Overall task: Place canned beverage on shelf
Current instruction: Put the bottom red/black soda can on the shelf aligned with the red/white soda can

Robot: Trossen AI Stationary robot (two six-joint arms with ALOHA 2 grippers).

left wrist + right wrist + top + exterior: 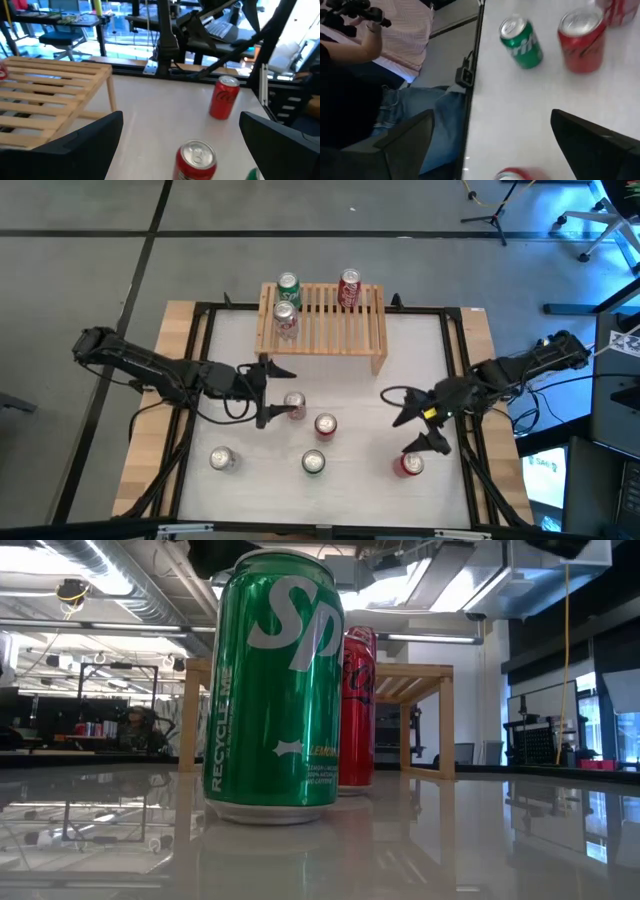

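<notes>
High view: shelf [322,319] at table's [420,360] far edge, three cans on top. Left gripper [270,393] fingers apart, beside silver can [294,406]. Right gripper [418,424] spread wide above red can [409,464].

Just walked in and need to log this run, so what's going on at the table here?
A two-armed robot is moving drink cans onto a small wooden shelf at the far side of the table. Three cans already stand on it. Five more wait on the tabletop. The left claw is open beside a red and silver can, and the right claw is open just above a red can near the front right. Neither holds anything yet.
</notes>
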